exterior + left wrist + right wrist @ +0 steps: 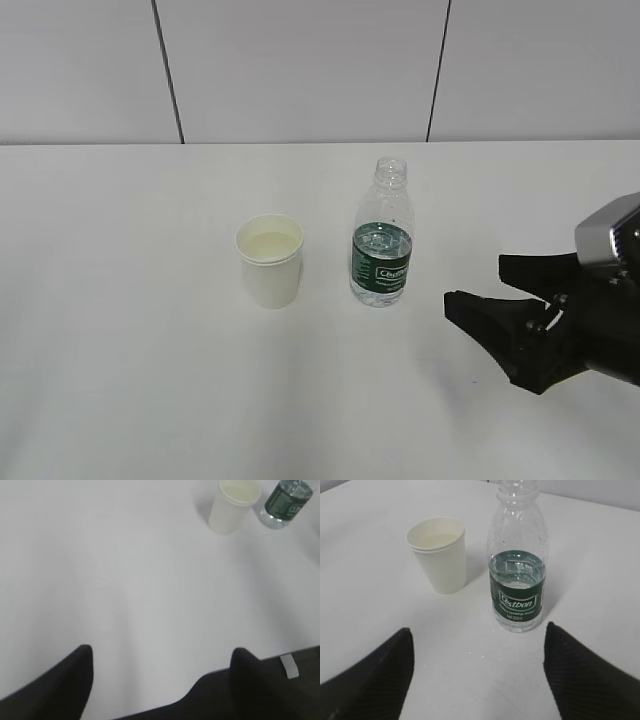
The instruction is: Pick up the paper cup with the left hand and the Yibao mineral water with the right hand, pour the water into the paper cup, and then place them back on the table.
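Paper cup point(269, 260) stood upright on the white table point(120, 330), approx. mid-scene. Yibao mineral water point(382, 245) stood upright just right of it, capless, w/ a narrow gap between the two (not touching). Water level in bottle sat within the green label band. Cup interior looked pale; contents not resolvable.

Right hand point(487, 281) was at the right edge of the exterior view, to the right of the bottle and nearer the camera, fingers spread wide, gripping nothing. Right wrist view: both fingertips point(382, 672) framed the bottle point(517, 572) and the cup point(440, 555), apart from both.

Left hand point(160, 667) not seen in exterior view. Left wrist view: fingers spread wide, empty, over bare table point(125, 580); cup point(231, 506) and bottle point(286, 502) were far off, upper right.
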